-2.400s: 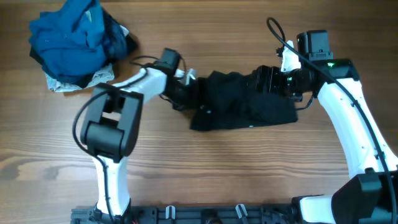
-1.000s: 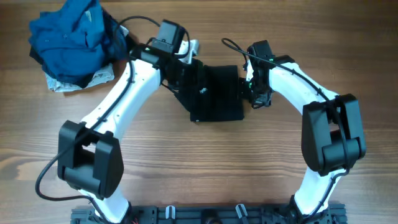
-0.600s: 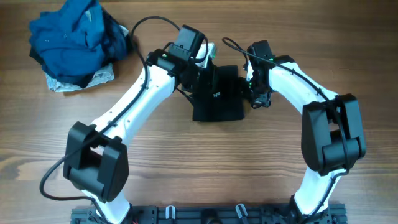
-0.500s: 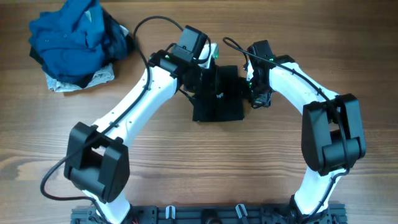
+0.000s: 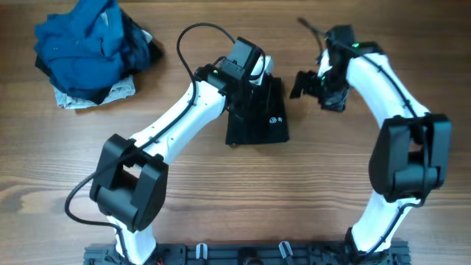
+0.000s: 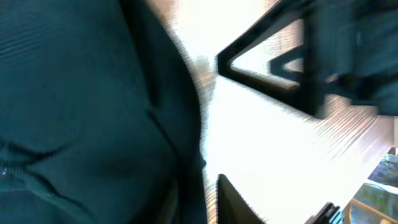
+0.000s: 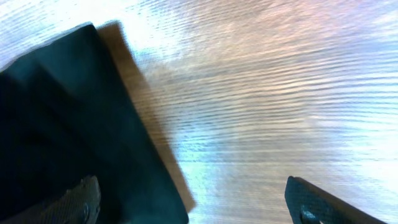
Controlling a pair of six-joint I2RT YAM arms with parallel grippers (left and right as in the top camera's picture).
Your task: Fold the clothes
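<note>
Overhead shows the black shirt folded into a compact rectangle on the table, about midway along it and nearer the far edge than the near one. The left gripper sits over the shirt's far end; its wrist view is too blurred for me to tell how the jaws stand. The right gripper hangs just beside the shirt's right side, clear of it, jaws wide apart over bare wood. A blue garment pile lies at the far left corner on a pale cloth
</note>
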